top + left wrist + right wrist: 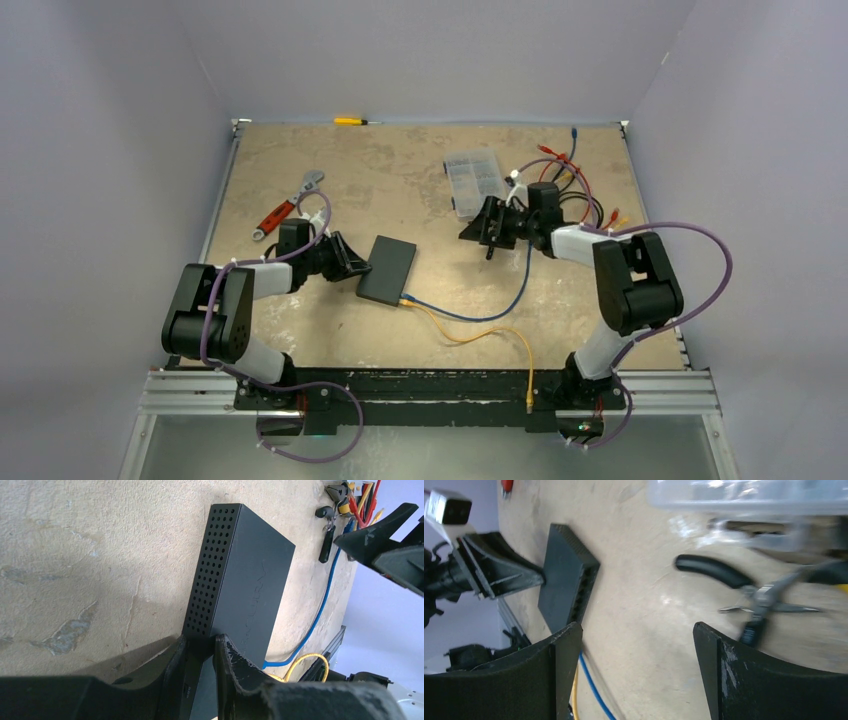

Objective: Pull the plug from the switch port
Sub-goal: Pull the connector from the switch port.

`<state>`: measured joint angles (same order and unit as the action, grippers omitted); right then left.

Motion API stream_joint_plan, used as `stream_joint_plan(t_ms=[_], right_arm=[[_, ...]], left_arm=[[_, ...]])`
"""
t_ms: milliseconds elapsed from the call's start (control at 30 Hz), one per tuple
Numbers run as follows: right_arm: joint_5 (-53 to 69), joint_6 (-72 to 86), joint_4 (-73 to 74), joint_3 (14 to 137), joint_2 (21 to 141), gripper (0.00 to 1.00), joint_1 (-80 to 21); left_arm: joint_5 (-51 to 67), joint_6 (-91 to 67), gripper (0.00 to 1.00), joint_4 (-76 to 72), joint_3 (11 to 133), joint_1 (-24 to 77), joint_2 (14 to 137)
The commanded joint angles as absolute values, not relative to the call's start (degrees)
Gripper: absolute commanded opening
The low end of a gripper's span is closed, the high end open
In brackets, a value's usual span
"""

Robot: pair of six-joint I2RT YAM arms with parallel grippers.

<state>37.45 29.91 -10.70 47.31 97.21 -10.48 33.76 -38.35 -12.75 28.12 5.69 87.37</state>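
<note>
The switch (pixel 388 270) is a flat matte-black box lying left of the table's middle. A blue cable (pixel 500 300) and a yellow cable (pixel 500 335) are plugged into its right long edge at the near end, where their plugs (pixel 406 300) sit side by side. My left gripper (pixel 358 264) is shut on the switch's left long edge; the left wrist view shows both fingers (pixel 227 655) pinching the perforated side of the switch (pixel 250 580). My right gripper (pixel 487 228) hangs open by the organiser box, well right of the switch. Between its spread fingers (pixel 636 630) lies bare table; the switch (pixel 566 580) and blue cable (pixel 591 680) show beyond.
A clear organiser box (pixel 474 182) and a tangle of coloured cables (pixel 575 180) lie at the back right. Black-handled pliers (pixel 749 595) lie close to my right gripper. A red-handled wrench (pixel 287 210) lies back left, and a yellow screwdriver (pixel 350 120) rests at the far edge.
</note>
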Motion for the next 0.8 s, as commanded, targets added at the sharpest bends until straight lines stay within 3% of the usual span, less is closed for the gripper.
stream_joint_plan(t_ms=[0, 400, 767], right_arm=[[38.04, 32.26, -15.13, 46.51, 97.46, 0.83, -16.56], [37.72, 41.07, -24.20, 52.17, 107.00, 0.78, -30.78], [39.28, 46.18, -28.60, 60.84, 115.64, 0.69, -34.95]], left_arm=[[25.97, -35.31, 0.16, -5.38, 25.77, 6.08, 90.31], [26.45, -35.33, 0.16, -6.14, 25.33, 6.06, 90.70], [26.63, -36.13, 0.16, -7.90, 26.46, 6.07, 92.59]])
